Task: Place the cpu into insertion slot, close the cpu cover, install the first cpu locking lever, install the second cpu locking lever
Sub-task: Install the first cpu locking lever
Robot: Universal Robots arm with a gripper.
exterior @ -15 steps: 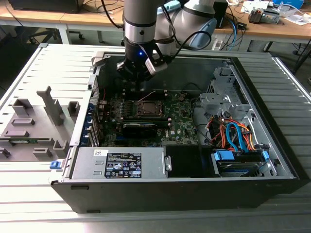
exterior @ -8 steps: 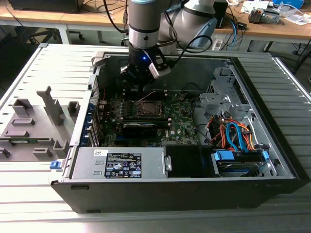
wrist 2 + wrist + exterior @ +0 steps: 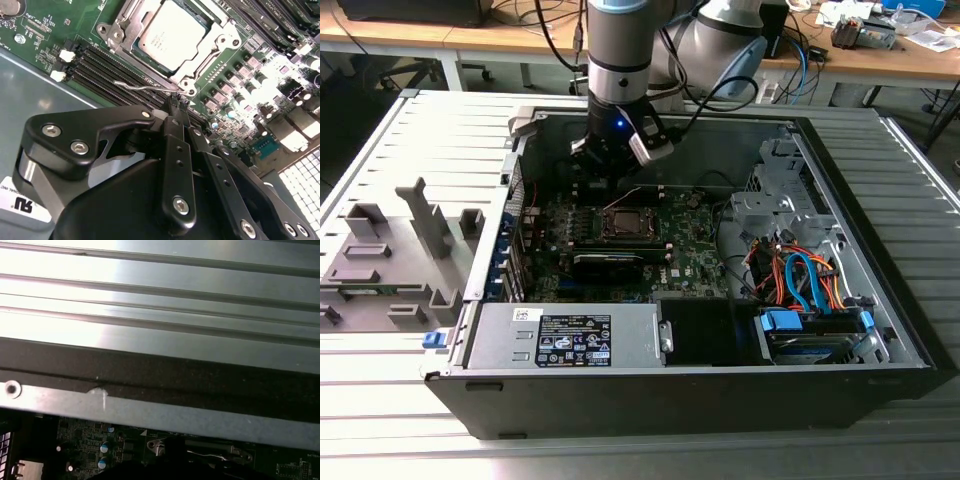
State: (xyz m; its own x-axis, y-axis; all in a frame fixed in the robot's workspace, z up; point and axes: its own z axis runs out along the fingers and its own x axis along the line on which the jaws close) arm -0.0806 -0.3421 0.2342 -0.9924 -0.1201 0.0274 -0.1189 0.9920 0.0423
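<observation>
**CPU seated, cover down, gripper parked at the lever**

So, in the second wrist view the cpu (image 3: 172, 32) is seen sitting flat in the insertion slot (image 3: 111, 34), silver top facing up. The cpu cover (image 3: 202, 59) is folded down around it, so the chip shows through the square window.

A thin wire locking lever (image 3: 142, 86) sticks up at an angle from the edge of the insertion slot, its free end out over the black memory slots (image 3: 95, 62). It's not hooked under its catch, tbh.

The gripper (image 3: 178, 101) is held just beside that same edge of the insertion slot, right at one end of the lever. Its fingertips (image 3: 173, 102) are drawn together with pretty much no gap left between them. Nothing is clearly pinched there; the wire runs up to the tips, but actual contact can't be confirmed.

In the exterior view the arm is seen coming straight down into the open computer case (image 3: 910, 330), with the insertion slot just below the gripper on the green motherboard (image 3: 690, 240). A memory module is mounted near the insertion slot, on its side away from the arm. The power supply (image 3: 570, 335) is set further out on that same side, against the case wall.
</observation>
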